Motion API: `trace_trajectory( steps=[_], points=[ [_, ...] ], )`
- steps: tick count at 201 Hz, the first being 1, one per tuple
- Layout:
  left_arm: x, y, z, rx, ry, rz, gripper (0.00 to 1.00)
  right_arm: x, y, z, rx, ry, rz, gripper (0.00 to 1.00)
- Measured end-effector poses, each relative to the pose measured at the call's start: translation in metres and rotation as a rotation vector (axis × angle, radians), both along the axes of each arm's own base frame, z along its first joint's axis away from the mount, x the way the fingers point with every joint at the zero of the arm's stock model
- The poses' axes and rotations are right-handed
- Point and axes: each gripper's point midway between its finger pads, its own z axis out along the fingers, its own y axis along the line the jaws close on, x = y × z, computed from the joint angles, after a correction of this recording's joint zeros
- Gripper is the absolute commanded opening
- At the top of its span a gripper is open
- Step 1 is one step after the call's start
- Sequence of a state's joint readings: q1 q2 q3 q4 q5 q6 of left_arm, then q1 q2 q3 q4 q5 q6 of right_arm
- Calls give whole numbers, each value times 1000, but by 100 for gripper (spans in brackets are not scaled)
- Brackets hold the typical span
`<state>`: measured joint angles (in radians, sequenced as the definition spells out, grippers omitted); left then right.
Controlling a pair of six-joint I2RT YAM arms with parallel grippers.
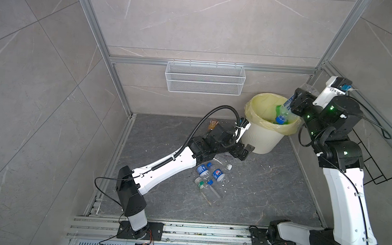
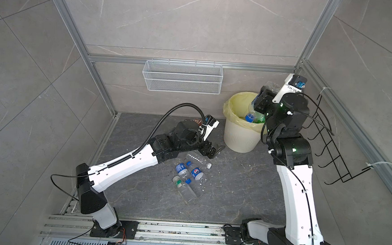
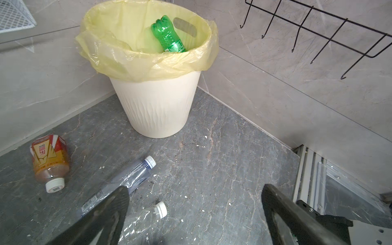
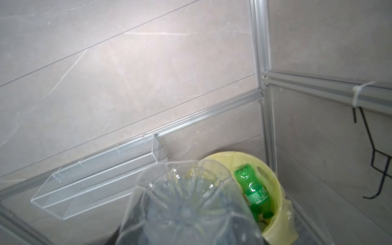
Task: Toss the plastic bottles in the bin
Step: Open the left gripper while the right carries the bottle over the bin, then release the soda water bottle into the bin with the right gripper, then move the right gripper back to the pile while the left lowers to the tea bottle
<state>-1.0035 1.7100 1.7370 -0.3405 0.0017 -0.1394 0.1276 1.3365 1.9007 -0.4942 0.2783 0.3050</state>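
Observation:
The cream-white ribbed bin (image 1: 261, 141) (image 3: 157, 106), lined with a pale yellow bag, stands in the far right corner. A green bottle (image 3: 168, 36) (image 4: 254, 193) lies inside it. My right gripper (image 1: 295, 103) hangs over the bin's right rim, shut on a clear blue-labelled bottle (image 1: 285, 111) (image 4: 186, 203) tilted cap-down into the opening; its fingers are hidden in the right wrist view. My left gripper (image 1: 244, 153) (image 3: 195, 188) is open and empty, high over the floor left of the bin. Several bottles (image 1: 208, 175) lie below it, and an orange-labelled bottle (image 3: 49, 161) behind it.
A white wire mesh basket (image 1: 204, 81) hangs on the back wall. A black wire rack (image 2: 328, 147) sticks out from the right wall beside the right arm. Aluminium frame rails (image 1: 115, 164) edge the dark stone floor, which is dotted with white specks.

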Motion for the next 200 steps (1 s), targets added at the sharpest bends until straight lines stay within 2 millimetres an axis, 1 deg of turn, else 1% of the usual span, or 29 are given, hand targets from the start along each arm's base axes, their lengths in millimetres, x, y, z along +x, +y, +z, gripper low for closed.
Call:
trace_trajectory(
  steps=[9, 12, 16, 24, 30, 37, 43, 47, 48, 57, 64, 69, 75, 83, 93, 103, 133, 150, 159, 172, 187, 200],
  points=[
    [1, 1, -1, 7, -4, 3, 100, 19, -11, 0, 4, 13, -35, 62],
    [1, 1, -1, 9, -6, 5, 100, 30, -15, -3, 14, 27, -46, 66],
    [1, 1, -1, 11, -9, 6, 100, 39, -21, -2, 14, 35, -60, 72],
    [3, 2, -2, 17, -14, 13, 100, 63, -31, -7, 40, 59, -73, 79],
    [3, 3, -4, 23, -16, 17, 100, 83, -37, -15, 48, 85, -78, 84],
    [4, 4, -7, 30, -17, 20, 100, 104, -44, -32, 62, 126, -82, 91],
    [5, 5, -11, 40, -15, 26, 100, 118, -48, -54, 71, 179, -81, 96],
    [5, 6, -14, 46, -15, 31, 100, 124, -50, -67, 72, 213, -78, 99],
    [5, 6, -15, 49, -14, 34, 100, 126, -51, -74, 74, 231, -79, 99],
    [6, 8, -23, 67, -9, 42, 100, 133, -50, -104, 93, 305, -70, 100],
    [6, 10, -31, 82, -3, 46, 100, 134, -48, -123, 99, 358, -60, 99],
    [7, 11, -36, 95, 0, 50, 100, 133, -47, -131, 102, 383, -53, 100],
    [7, 12, -42, 108, 4, 55, 100, 133, -44, -136, 105, 399, -44, 100],
    [7, 14, -49, 124, 9, 60, 100, 131, -42, -137, 106, 403, -34, 100],
    [7, 16, -55, 140, 15, 64, 100, 127, -40, -132, 108, 395, -24, 100],
    [8, 18, -58, 150, 16, 73, 100, 120, -38, -121, 108, 372, -17, 100],
    [12, 25, -62, 168, 7, 112, 100, 88, -34, -81, 112, 282, 2, 100],
    [15, 31, -64, 178, 4, 144, 100, 73, -31, -67, 120, 248, 19, 100],
    [19, 35, -65, 183, 5, 166, 100, 67, -29, -64, 128, 238, 27, 100],
    [23, 41, -67, 192, 12, 198, 100, 61, -26, -66, 139, 240, 43, 100],
    [30, 49, -69, 193, 27, 237, 100, 58, -22, -74, 155, 254, 66, 100],
    [40, 60, -72, 195, 50, 286, 100, 55, -16, -84, 169, 276, 85, 100]
  ],
)
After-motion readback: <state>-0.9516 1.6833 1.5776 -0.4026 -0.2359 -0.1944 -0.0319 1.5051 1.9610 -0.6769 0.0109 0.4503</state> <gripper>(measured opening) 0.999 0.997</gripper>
